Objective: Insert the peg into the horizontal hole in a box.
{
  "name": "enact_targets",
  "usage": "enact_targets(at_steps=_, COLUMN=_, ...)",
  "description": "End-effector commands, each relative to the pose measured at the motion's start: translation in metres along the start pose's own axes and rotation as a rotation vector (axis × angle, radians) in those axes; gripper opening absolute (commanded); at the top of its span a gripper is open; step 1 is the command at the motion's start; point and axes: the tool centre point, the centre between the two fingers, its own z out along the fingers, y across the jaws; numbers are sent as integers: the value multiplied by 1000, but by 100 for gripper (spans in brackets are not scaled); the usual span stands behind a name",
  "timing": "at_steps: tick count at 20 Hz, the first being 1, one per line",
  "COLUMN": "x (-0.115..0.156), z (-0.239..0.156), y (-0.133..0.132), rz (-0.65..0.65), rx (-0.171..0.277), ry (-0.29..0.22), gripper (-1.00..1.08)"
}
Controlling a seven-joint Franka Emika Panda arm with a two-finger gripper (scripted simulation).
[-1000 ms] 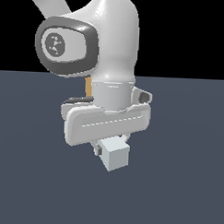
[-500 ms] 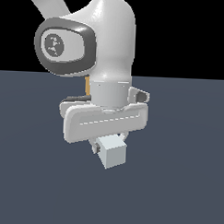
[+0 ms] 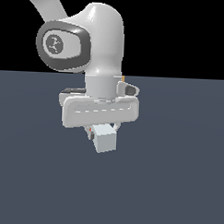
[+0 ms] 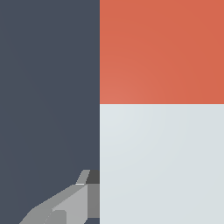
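Since the earlier frame the arm has risen or moved back a little, and the pale block end under the gripper (image 3: 102, 137) has moved slightly toward the exterior view's left. In the exterior view the peg (image 3: 104, 141) shows only its pale grey end, just below the hand, with 1 small red spot beside it. In the wrist view the peg (image 4: 162, 109) fills the frame very close, orange-red half and pale half meeting at a straight line, with 1 grey finger (image 4: 70, 205) at its edge. The fingers seem clamped on the peg, probably near its middle. Only a sliver of the box shows behind the arm in the exterior view, and the hole is not visible in either view, so the insertion is judged not yet done; carrying and aligning remain.
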Motion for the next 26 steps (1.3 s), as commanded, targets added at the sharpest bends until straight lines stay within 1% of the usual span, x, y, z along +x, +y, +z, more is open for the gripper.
enact_targets(at_steps=1, x=16, z=-5, y=2, rz=35, rx=-4, ry=-1, gripper=-100)
enact_targets(at_steps=9, x=74, z=-16, y=7, rz=158, rx=-5, ry=-1, gripper=-100)
enact_targets(at_steps=14, x=103, z=-22, y=14, rz=221, rx=-4, ry=-1, gripper=-100)
enact_targets(at_steps=20, x=125, z=-27, y=21, rz=271, rx=-4, ry=-1, gripper=-100)
enact_targets(at_steps=26, x=136, z=-29, y=26, rz=295, rx=-4, ry=-1, gripper=-100)
